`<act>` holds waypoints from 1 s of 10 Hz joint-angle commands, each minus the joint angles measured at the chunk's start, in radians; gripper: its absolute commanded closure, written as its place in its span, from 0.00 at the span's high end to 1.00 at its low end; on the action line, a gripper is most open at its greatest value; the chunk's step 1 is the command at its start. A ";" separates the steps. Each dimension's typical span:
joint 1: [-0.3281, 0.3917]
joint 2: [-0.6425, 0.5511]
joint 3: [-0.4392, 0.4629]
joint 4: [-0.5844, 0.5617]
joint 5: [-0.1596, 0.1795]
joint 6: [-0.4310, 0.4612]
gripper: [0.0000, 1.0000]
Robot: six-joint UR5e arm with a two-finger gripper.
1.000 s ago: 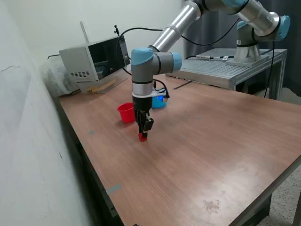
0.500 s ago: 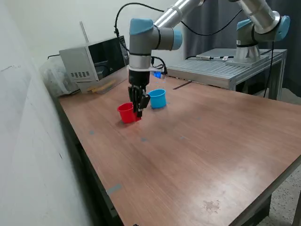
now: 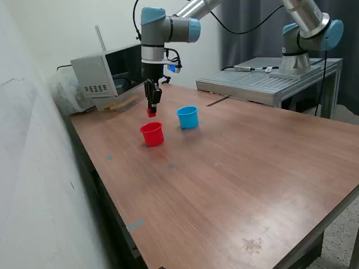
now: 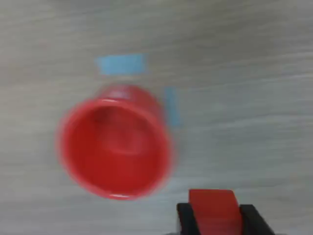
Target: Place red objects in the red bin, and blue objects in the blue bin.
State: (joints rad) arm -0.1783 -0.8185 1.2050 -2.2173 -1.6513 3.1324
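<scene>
My gripper point(image 3: 151, 112) is shut on a small red cube point(image 3: 151, 113) and holds it in the air just behind the red cup point(image 3: 152, 134). In the wrist view the red cube point(image 4: 213, 211) sits between the two dark fingers point(image 4: 186, 220), and the red cup point(image 4: 115, 143) lies below, open side up, blurred. I cannot tell whether anything lies inside it. The light blue cup point(image 3: 188, 117) stands upright on the table to the exterior view's right of the red cup. No blue cubes and no second red cube show.
A grey box-like device point(image 3: 106, 73) and a plastic bag point(image 3: 64, 92) stand at the table's back. A metal bench point(image 3: 269, 78) with the arm's base is behind the table. Small blue tape marks point(image 4: 121, 63) are on the wood near the red cup.
My gripper has lifted the red cube off the table and carried it up and back, from in front of the red cup to behind it.
</scene>
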 commanded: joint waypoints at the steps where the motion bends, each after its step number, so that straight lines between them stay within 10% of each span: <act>1: -0.079 -0.002 0.007 0.002 0.004 -0.025 0.00; 10: -0.081 0.052 0.005 -0.018 0.062 -0.040 0.00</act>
State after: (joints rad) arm -0.2601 -0.7702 1.2109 -2.2311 -1.5951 3.0924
